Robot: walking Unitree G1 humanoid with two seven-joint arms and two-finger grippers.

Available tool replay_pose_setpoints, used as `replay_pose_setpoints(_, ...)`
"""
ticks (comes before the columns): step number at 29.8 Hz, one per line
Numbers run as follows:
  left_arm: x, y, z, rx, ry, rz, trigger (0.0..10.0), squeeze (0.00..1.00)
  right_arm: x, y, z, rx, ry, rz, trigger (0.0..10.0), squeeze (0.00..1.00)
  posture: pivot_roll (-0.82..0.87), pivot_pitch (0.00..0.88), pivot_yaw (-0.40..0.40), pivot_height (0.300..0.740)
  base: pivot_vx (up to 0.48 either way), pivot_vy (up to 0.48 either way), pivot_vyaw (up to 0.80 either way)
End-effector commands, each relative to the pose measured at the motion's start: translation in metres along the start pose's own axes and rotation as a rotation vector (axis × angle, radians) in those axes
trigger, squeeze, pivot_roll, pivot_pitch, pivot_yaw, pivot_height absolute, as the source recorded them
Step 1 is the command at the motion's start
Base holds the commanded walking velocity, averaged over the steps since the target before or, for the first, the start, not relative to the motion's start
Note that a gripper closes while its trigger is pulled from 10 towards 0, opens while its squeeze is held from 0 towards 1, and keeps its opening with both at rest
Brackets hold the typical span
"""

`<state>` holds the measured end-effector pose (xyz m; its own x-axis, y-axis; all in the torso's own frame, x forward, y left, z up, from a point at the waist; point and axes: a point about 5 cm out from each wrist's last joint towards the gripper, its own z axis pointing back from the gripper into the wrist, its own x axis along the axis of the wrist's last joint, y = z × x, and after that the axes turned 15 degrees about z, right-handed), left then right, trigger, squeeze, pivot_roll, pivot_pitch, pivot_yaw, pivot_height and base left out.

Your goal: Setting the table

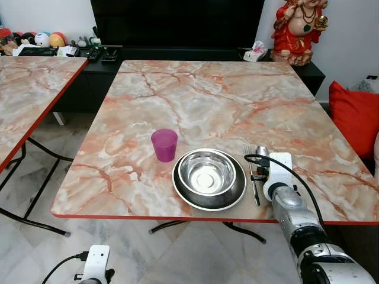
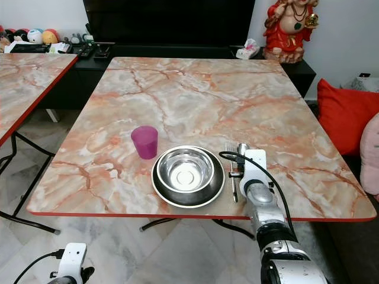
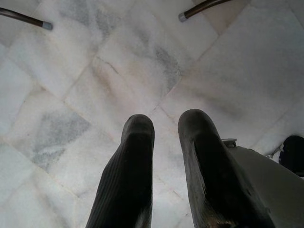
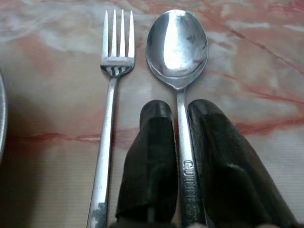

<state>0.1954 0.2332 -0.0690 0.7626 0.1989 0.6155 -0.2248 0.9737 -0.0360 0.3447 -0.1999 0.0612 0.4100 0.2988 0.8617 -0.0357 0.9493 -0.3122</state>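
Steel spoon (image 4: 177, 52) lies flat on the marble table (image 1: 207, 100), lower right of the head view, just beside the fork (image 4: 111, 95); the right gripper (image 4: 178, 118) has its two fingers narrowly closed around the spoon's handle. Bowl on plate (image 1: 209, 177) sits left of the fork, purple cup (image 1: 164, 145) further left. Left gripper (image 3: 164, 137) hangs over the floor tiles, fingers slightly parted, holding nothing.

Table (image 1: 207, 100): pink-orange marble pattern with white veining, red edge. Cup (image 1: 164, 145): translucent magenta-purple. Bowl (image 1: 207, 172): shiny silver, on a dark plate (image 1: 237, 198). Fork (image 4: 110, 95) and spoon (image 4: 177, 45): polished silver. Floor (image 3: 118, 71): white-grey marble tiles.
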Motion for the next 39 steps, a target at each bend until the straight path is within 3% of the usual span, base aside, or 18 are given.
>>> replay_pose_setpoints(1, 0.000, -0.001, 0.000, 0.000, 0.007, -0.007, 10.0, 0.00, 0.003, 0.001, -0.001, 0.003, -0.002, 0.001, 10.0, 0.51, 0.10, 0.017, -0.017, 0.740, 0.000, 0.000, 0.00)
replay_pose_setpoints(4, 0.000, -0.001, 0.000, 0.000, 0.006, -0.008, 10.0, 0.00, 0.003, 0.000, -0.001, 0.000, -0.001, 0.004, 10.0, 0.49, 0.10, 0.017, -0.017, 0.740, 0.000, 0.000, 0.00)
replay_pose_setpoints(5, 0.000, -0.001, 0.000, -0.001, 0.005, -0.008, 10.0, 0.00, 0.003, 0.000, -0.001, -0.002, -0.001, 0.005, 10.0, 0.35, 0.10, 0.017, -0.017, 0.740, 0.000, 0.000, 0.00)
replay_pose_setpoints(6, 0.000, -0.001, 0.000, -0.001, 0.005, -0.007, 10.0, 0.00, 0.003, 0.000, -0.001, -0.003, 0.000, 0.005, 10.0, 0.35, 0.10, 0.017, -0.017, 0.740, 0.000, 0.000, 0.00)
replay_pose_setpoints(7, 0.000, -0.001, 0.000, -0.001, 0.005, -0.008, 10.0, 0.00, 0.003, 0.000, -0.001, -0.005, 0.000, 0.006, 10.0, 0.00, 0.10, 0.017, -0.017, 0.740, 0.000, 0.000, 0.00)
replay_pose_setpoints(21, 0.000, -0.001, 0.000, -0.004, 0.005, -0.015, 10.0, 0.00, 0.006, -0.003, -0.001, -0.033, -0.012, 0.028, 10.0, 0.00, 0.10, 0.017, -0.017, 0.740, 0.000, 0.000, 0.00)
replay_pose_setpoints(33, -0.001, -0.003, 0.000, -0.013, 0.011, -0.039, 10.0, 0.00, 0.029, -0.015, 0.002, -0.115, -0.163, 0.014, 10.0, 0.00, 0.09, 0.016, -0.017, 0.740, 0.000, 0.000, 0.00)
replay_pose_setpoints(39, -0.001, -0.001, 0.000, -0.005, 0.005, -0.031, 10.0, 0.00, 0.048, -0.021, 0.011, -0.194, -0.334, -0.016, 10.0, 0.00, 0.09, 0.014, -0.020, 0.740, 0.000, 0.000, 0.00)
